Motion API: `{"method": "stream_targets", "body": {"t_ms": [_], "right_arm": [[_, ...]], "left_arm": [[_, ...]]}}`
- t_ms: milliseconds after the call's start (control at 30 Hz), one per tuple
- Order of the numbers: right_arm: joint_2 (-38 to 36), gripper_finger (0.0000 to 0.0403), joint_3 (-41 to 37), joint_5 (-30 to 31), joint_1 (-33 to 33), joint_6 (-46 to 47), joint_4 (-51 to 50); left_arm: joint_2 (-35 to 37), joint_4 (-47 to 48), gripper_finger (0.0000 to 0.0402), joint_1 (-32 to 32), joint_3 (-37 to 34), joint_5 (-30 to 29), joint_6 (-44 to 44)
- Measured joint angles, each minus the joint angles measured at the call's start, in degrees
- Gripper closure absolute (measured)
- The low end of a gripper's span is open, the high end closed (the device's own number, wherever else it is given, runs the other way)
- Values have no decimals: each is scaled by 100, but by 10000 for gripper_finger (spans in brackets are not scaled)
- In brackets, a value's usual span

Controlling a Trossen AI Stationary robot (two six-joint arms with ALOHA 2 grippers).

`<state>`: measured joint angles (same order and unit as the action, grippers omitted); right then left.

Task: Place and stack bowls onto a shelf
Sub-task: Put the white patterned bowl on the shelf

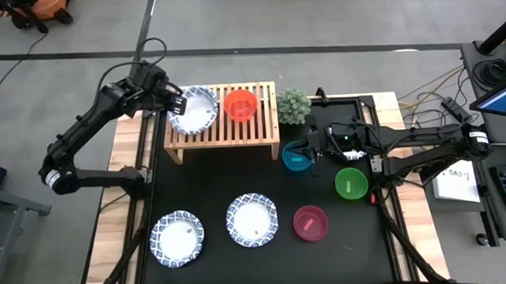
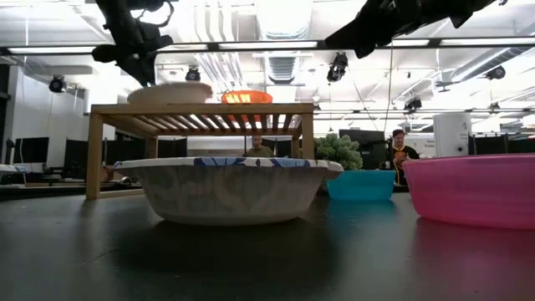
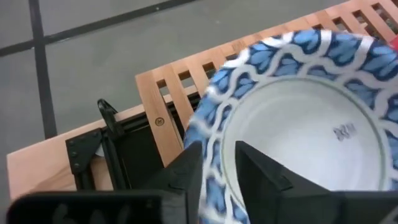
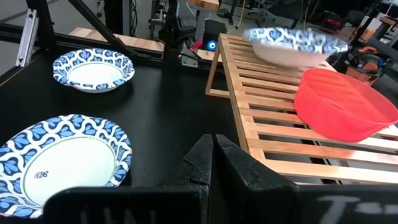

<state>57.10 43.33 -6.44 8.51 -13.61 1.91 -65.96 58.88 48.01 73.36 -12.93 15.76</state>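
Observation:
The light-wood shelf (image 1: 223, 135) stands at the table's far side. On its left part is a white bowl with a blue rim (image 1: 196, 110), with my left gripper (image 1: 179, 104) open around its left edge. A red bowl (image 1: 241, 104) rests on the slats beside it. Two more blue-rimmed bowls (image 1: 177, 239) (image 1: 252, 219) sit on the mat near the front. A blue bowl (image 1: 295, 159), a green bowl (image 1: 351, 183) and a magenta bowl (image 1: 310, 222) sit to the right. My right gripper (image 1: 311, 146) hangs shut in the air by the blue bowl's right edge, pointing at the shelf (image 4: 267, 137). My left gripper (image 3: 217, 152) stands open at the blue-patterned rim (image 3: 214, 124) of the white bowl on the bowl's left side. One finger (image 3: 258, 165) is inside the bowl and the other (image 3: 189, 165) outside. It comes slanting down from the table's left. The bowl's bottom (image 2: 171, 99) is at the slats; whether it rests there, I cannot tell.
A small green potted plant (image 1: 292, 106) stands just right of the shelf, behind the blue bowl. The shelf's right end beyond the red bowl shows bare slats. The black mat between the shelf and the front bowls is open. A person shows in the room behind (image 2: 399, 150).

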Motion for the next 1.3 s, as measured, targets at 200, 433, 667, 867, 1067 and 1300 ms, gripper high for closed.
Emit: {"method": "stream_targets", "body": {"t_ms": [200, 433, 667, 867, 1067, 1300], "right_arm": [[0, 394, 0, 1, 0, -4, -45], [0, 394, 0, 2, 0, -59, -74], [0, 394, 0, 4, 0, -57, -95], [0, 394, 0, 20, 0, -57, -92], [0, 394, 0, 46, 2, -57, -101], [0, 394, 0, 48, 2, -55, -126]], "left_arm": [[-74, -22, 282, -35, -2, 55, -39], [-35, -232, 280, -472, -292, 322, -180], [-39, -895, 297, -608, -935, 164, -135], [-39, -1332, 310, -608, -1165, 152, -133], [-33, -1413, 320, -607, -997, -477, -397], [-243, -1388, 335, -555, -835, -1054, -820]]}}
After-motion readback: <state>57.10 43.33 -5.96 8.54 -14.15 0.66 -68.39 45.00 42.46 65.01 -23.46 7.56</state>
